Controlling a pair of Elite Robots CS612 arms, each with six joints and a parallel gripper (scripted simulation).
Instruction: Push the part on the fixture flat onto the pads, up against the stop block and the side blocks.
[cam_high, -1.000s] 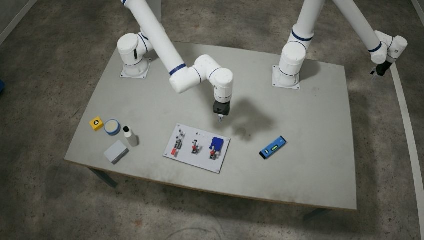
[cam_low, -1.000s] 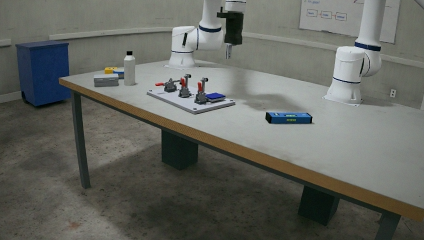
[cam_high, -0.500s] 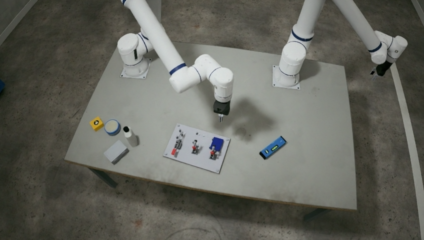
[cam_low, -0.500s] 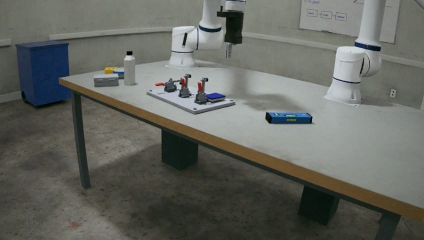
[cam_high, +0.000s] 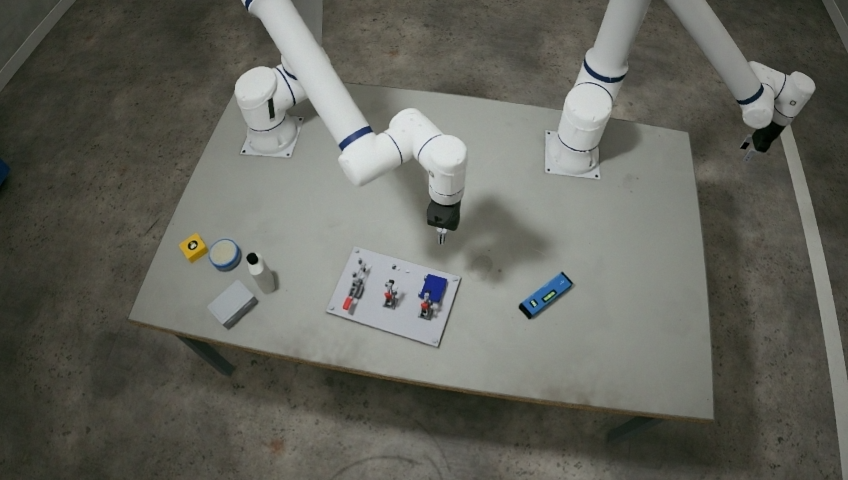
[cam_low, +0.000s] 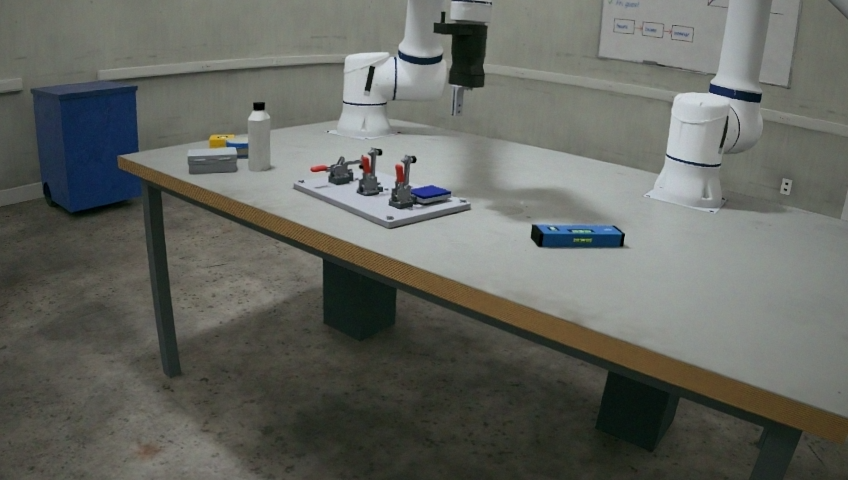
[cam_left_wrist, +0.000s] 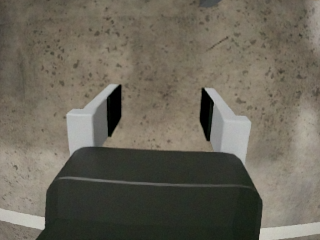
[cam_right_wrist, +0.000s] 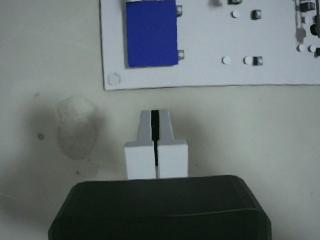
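On the fixture plate (cam_high: 380, 328) (cam_low: 367, 205) (cam_right_wrist: 210, 35), find the blue part (cam_high: 437, 286) (cam_low: 433, 192) (cam_right_wrist: 151, 32) beside an upright clamp (cam_high: 425, 309) (cam_low: 401, 196). Read step as pushing, between strokes (full seating: cannot tell). See right gripper (cam_high: 441, 236) (cam_low: 457, 102) (cam_right_wrist: 155, 112) closed on nothing, above and off plate; left gripper (cam_high: 747, 147) (cam_left_wrist: 161, 112) wide open, beyond table. Next, if unseated, align closed tips, press gently toward blocks.

On the bench (cam_high: 624, 327) (cam_low: 684, 285), one of a kind: fixture plate (cam_high: 380, 324) (cam_low: 380, 214), blue-topped part (cam_high: 436, 286) (cam_low: 430, 192) (cam_right_wrist: 152, 34), spirit level (cam_high: 545, 295) (cam_low: 577, 236), black-capped bottle (cam_high: 260, 274) (cam_low: 258, 139), lidded grey case (cam_high: 232, 303) (cam_low: 212, 160), yellow box (cam_high: 193, 247) (cam_low: 221, 140), blue-rimmed round container (cam_high: 224, 255) (cam_low: 239, 147). Toggle clamps (cam_high: 389, 297) (cam_low: 368, 181): three. Robot arms (cam_high: 586, 113) (cam_low: 696, 130): two. Parallel grippers (cam_high: 441, 236) (cam_low: 457, 101) (cam_left_wrist: 160, 112) (cam_right_wrist: 156, 127): two. Beyond, one wheeled blue cabinet (cam_low: 89, 148), one whiteboard (cam_low: 690, 44), one wall socket (cam_low: 786, 186).
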